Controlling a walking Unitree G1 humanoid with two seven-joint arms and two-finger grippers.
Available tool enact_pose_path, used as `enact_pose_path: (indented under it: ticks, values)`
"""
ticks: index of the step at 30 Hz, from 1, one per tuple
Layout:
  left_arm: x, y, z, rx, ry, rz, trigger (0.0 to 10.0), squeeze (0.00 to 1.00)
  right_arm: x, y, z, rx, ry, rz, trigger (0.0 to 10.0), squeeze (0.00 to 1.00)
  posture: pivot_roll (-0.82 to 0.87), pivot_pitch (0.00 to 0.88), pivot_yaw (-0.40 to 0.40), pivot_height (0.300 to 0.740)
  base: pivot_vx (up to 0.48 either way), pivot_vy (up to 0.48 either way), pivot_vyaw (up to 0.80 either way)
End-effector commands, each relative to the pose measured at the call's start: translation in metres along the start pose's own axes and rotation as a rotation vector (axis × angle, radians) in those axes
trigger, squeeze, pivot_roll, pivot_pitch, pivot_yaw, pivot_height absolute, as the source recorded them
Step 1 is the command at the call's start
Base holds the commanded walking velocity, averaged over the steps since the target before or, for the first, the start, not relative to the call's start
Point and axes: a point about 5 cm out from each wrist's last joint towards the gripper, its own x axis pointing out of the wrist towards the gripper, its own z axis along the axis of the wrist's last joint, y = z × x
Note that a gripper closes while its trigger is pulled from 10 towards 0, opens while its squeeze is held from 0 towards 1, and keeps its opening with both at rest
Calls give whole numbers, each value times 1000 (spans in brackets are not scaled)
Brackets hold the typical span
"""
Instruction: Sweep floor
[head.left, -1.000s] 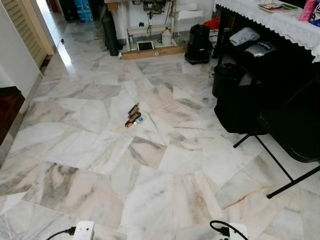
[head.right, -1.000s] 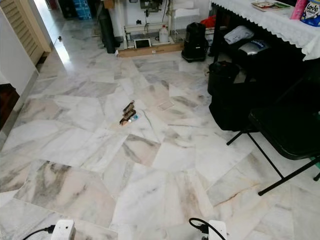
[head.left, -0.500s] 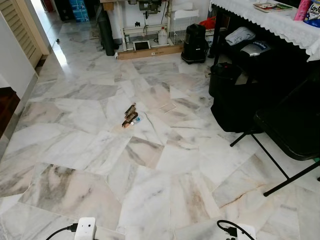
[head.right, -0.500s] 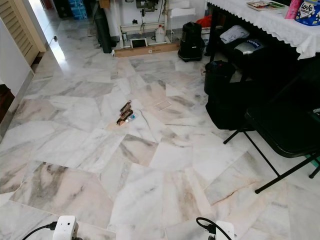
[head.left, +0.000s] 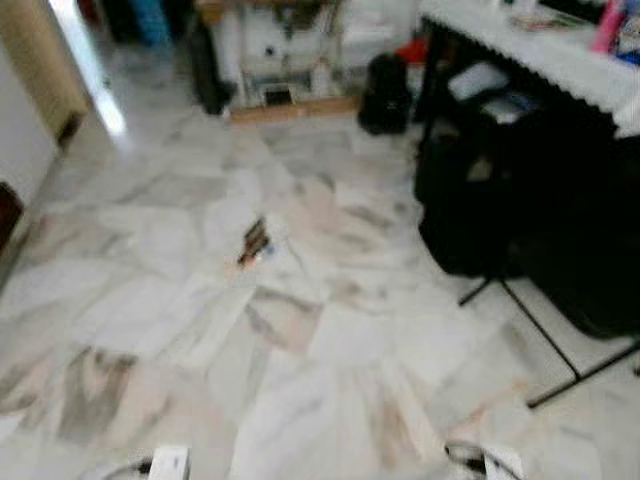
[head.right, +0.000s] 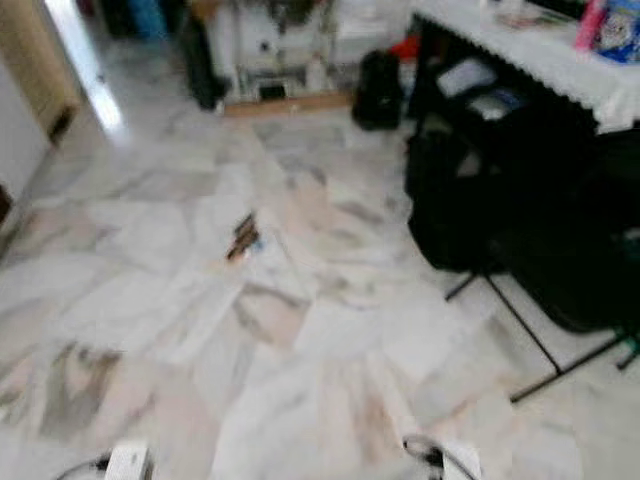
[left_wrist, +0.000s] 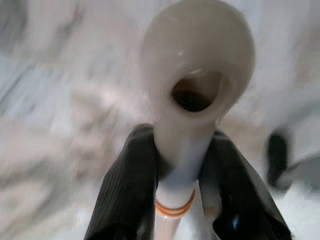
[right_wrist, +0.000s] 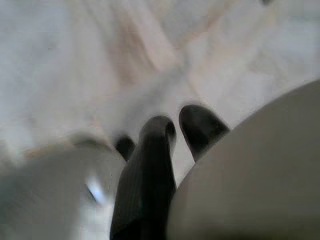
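Note:
A small heap of litter (head.left: 255, 242), brown bits with a speck of blue, lies on the marble floor (head.left: 330, 330) a few steps ahead, left of centre. In the left wrist view my left gripper (left_wrist: 175, 167) is shut on a white broom handle (left_wrist: 192, 60). The handle's rounded end has a hanging hole, and orange rings sit lower down. My right gripper (right_wrist: 177, 127) hangs over the pale floor, blurred, with a grey rounded shape (right_wrist: 250, 175) beside it. White wrist blocks (head.left: 168, 463) with black cables show at the bottom edge.
A black folding chair (head.left: 580, 290) and dark bags (head.left: 460, 200) stand on the right under a table with a white lace cloth (head.left: 540, 55). A black appliance (head.left: 385, 92) and a wooden board (head.left: 290, 107) are at the far wall. A louvred door (head.left: 40, 50) is on the left.
The whole picture has shifted slightly and gone blurred, so the camera is moving. The litter stays where it was on the floor.

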Motion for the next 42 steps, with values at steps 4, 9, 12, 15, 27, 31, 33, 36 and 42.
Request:
enact_pose_path:
  ticks: [4, 9, 12, 15, 27, 31, 33, 36, 42]
  values:
    - [-2, 10, -4, -36, 1, 25, 10000, 0, 2, 18, -1, -5, 26, 47, 10000, 0, -134, 0, -2, 740, 480, 0, 200]
    - [-2, 7, -3, -38, -3, 18, 10000, 0, 2, 17, -2, 0, 22, 48, 10000, 0, -132, 0, -6, 740, 480, 0, 0]
    - [-1, 6, -3, -42, -6, 17, 10000, 0, 1, 12, -3, -6, 24, 40, 10000, 0, -131, 0, -8, 740, 480, 0, 0]
    - [-1, 6, -2, -47, -9, 18, 10000, 0, 1, 9, -3, -8, 25, 36, 10000, 0, -128, 0, -12, 740, 480, 0, 0]
    - [-1, 6, 0, -57, -13, 22, 10000, 0, 3, 17, 2, -15, 15, 51, 10000, 0, -131, 0, -12, 740, 480, 0, 67]
    - [-1, 6, 1, -58, -15, 20, 10000, 0, 3, 17, 4, -8, 12, 50, 10000, 0, -131, 0, -12, 740, 480, 0, 0]
    - [-1, 6, 1, -61, -17, 21, 10000, 0, 4, 17, 6, 7, 6, 43, 10000, 0, -131, 0, -12, 740, 480, 0, 0]
    - [-1, 6, 2, -63, -18, 22, 10000, 0, 5, 17, 9, 1, 2, 43, 10000, 0, -132, 0, -12, 740, 480, 0, 0]
    - [0, 6, 2, -65, -21, 22, 10000, 0, 5, 16, 12, 9, -6, 41, 10000, 0, -129, 0, -14, 740, 480, 0, 0]
